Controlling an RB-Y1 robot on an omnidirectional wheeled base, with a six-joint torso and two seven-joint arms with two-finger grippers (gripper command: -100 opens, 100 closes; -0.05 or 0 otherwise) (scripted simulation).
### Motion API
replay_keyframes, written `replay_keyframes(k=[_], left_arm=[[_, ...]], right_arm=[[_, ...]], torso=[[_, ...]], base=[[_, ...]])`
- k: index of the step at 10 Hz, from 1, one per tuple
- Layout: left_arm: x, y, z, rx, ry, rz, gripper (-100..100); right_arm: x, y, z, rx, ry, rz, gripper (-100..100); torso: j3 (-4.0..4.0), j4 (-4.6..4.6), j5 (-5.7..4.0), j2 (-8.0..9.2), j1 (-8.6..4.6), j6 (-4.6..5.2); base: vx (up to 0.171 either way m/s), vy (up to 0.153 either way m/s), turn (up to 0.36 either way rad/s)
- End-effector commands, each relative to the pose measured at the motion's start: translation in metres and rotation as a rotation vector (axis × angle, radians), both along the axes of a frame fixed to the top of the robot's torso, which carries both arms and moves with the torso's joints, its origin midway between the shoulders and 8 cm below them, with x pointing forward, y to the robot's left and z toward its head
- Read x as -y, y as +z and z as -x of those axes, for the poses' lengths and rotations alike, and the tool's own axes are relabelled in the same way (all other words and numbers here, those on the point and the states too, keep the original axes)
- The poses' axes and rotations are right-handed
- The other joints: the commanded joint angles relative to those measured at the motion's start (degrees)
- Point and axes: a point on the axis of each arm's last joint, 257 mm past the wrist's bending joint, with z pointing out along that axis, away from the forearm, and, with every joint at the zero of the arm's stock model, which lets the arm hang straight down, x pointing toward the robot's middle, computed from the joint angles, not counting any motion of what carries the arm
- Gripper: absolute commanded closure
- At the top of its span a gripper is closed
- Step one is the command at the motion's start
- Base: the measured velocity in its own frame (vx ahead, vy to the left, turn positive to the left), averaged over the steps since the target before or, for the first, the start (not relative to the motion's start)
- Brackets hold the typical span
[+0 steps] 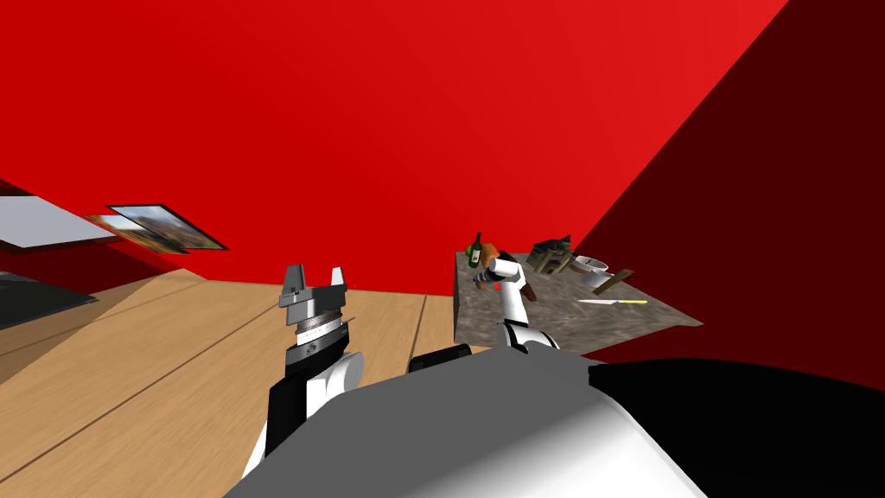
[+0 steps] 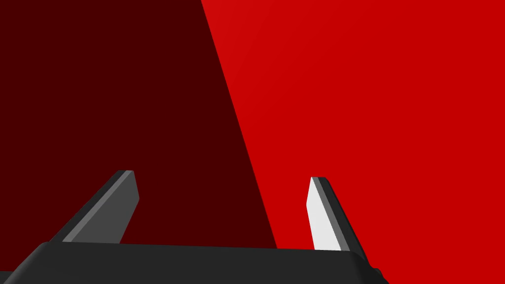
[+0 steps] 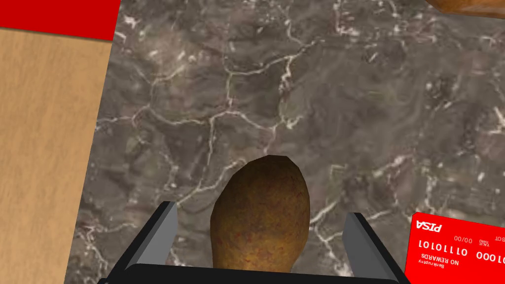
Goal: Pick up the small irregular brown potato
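Our right tool [image 3: 260, 210] has its fingers spread; the brown potato [image 3: 261, 222] sits between them on the marble desk [image 3: 296, 98], gaps either side. A red card [image 3: 456, 251] lies near. Our left tool [image 1: 315, 275] is spread too, above the wooden floor [image 1: 130, 363].

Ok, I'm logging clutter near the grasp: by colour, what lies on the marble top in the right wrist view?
Brown: 1, the potato between the open fingers of the right gripper.
Red: 1, a card.
Orange-brown: 1, a rounded object, partly seen.
Total: 3.
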Motion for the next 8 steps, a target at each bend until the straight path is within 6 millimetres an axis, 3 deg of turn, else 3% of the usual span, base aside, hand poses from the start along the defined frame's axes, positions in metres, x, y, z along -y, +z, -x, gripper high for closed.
replay_keyframes(k=[1,3,4,8], left_arm=[[0.0,0.0,0.0,0.0,0.0,0.0,0],[0.0,0.0,0.0,0.0,0.0,0.0,0],[0.0,0.0,0.0,0.0,0.0,0.0,0],[0.0,0.0,0.0,0.0,0.0,0.0,0]], right_arm=[[-0.0009,-0.0074,-0.0001,0.003,0.005,0.002,-100],[-0.0005,-0.0101,0.0003,0.001,0.006,0.0,-100],[-0.0004,-0.0105,-0.0004,0.003,0.007,0.002,100],[-0.0001,-0.01,-0.0006,0.004,0.006,0.002,100]], torso=[[0.0,0.0,0.0,0.0,0.0,0.0],[-0.06,-0.02,0.01,-0.1,0.04,-0.01],[-0.02,-0.01,0.01,-0.02,0.02,-0.01],[0.02,-0.01,-0.02,0.06,-0.02,-0.02]], base=[[0.042,0.013,-0.025],[0.035,0.011,-0.018],[0.0,0.0,0.0],[0.0,0.0,0.0]])
